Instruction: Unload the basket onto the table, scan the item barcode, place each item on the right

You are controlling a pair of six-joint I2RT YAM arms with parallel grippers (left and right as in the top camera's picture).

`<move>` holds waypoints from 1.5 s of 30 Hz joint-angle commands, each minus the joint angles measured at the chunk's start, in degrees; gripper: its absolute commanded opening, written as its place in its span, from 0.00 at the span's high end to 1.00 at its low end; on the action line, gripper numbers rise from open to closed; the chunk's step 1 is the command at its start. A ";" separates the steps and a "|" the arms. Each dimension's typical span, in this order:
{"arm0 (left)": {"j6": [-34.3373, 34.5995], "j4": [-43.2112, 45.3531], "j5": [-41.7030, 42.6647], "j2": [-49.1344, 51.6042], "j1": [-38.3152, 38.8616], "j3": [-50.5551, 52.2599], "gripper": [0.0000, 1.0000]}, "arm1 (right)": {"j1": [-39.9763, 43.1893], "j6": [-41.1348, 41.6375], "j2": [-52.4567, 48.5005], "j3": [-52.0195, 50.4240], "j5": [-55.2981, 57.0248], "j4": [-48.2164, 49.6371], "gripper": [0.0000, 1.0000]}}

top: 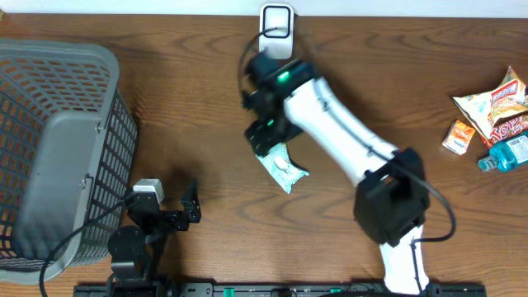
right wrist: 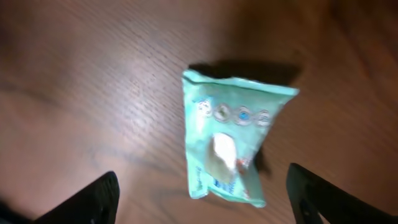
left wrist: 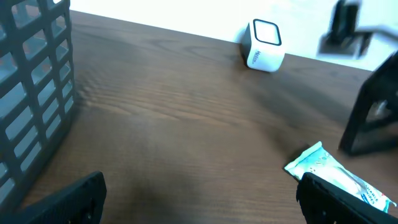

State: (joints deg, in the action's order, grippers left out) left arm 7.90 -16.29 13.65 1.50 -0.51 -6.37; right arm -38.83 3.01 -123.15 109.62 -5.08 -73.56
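The mint-green plastic packet lies below the wide-open right gripper, untouched. Its long axis crosses the finger line.

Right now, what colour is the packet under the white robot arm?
The packet is mint green with a white patch, shown best in the right wrist view.

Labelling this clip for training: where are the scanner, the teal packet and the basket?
scanner (top: 276, 22), overhead view, its top face.
teal packet (right wrist: 230, 134), right wrist view, middle of its front.
basket (top: 66, 54), overhead view, upper rim.
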 commanded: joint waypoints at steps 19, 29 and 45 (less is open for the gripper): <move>0.52 -1.22 0.72 -0.15 0.07 0.90 0.02 | -11.52 20.55 -0.24 -30.84 35.34 17.70 0.31; 0.52 -1.22 0.72 -0.15 0.07 0.90 0.02 | -12.76 23.96 0.04 -25.53 44.59 11.04 0.28; 0.52 -1.22 0.72 -0.15 0.07 0.90 0.02 | -7.85 10.45 -4.81 -29.83 29.00 21.42 0.72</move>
State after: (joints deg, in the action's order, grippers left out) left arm 7.90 -16.29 13.65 1.50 -0.51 -6.37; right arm -49.56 16.21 -123.15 81.47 37.43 -51.03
